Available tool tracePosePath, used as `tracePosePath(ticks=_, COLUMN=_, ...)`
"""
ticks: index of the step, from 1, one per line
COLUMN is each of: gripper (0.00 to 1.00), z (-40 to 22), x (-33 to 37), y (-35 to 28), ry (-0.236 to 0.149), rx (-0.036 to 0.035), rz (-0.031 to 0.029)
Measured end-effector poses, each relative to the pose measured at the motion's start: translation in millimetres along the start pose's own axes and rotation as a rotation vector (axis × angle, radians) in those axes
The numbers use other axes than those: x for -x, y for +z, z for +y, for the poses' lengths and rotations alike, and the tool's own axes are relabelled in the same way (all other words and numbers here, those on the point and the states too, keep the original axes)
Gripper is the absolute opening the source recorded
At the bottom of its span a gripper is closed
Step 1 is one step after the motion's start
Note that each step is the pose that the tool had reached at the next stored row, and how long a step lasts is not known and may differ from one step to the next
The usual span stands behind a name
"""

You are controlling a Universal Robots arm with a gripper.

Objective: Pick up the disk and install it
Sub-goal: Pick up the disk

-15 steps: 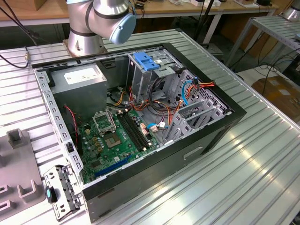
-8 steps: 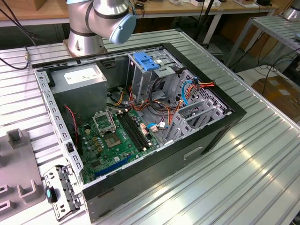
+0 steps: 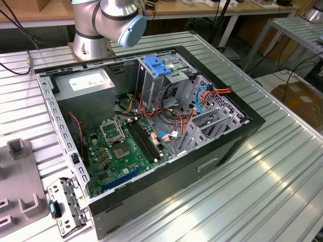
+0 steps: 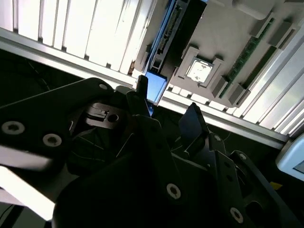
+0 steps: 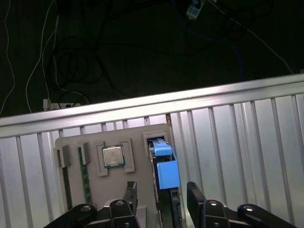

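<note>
Dark metal with blue plastic side rails, the flat rectangular disk (image 5: 165, 171) stands on edge in a slot of the pale grey plastic holder tray (image 5: 137, 130) (beside a square processor chip (image 5: 112, 156)), near the ribbed aluminium table's (image 5: 247, 142) edge. The black two-fingered gripper (image 5: 161, 194) hangs released, its fingers (image 5: 194, 197) spread on either side of the disk.

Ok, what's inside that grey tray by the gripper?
The grey tray holds a square chip, two green memory sticks and the disk, standing on edge near the open gripper. Most of the disk is sticking up out of its slot.
</note>
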State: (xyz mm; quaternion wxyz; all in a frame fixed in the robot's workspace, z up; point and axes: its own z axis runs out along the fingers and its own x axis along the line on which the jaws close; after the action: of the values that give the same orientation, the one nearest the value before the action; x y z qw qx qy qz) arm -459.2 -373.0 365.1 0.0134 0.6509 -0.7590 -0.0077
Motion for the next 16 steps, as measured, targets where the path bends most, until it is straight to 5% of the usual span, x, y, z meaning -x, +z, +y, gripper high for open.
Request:
tracePosePath(ticks=13, gripper=0.54, z=0.0, x=0.0, y=0.0, ry=0.000, rx=-0.0006, rz=0.0000)
tracePosePath(ticks=16, gripper=0.54, z=-0.1, x=0.2, y=4.2, ry=-0.022, rx=-0.0018, rz=0.0015)
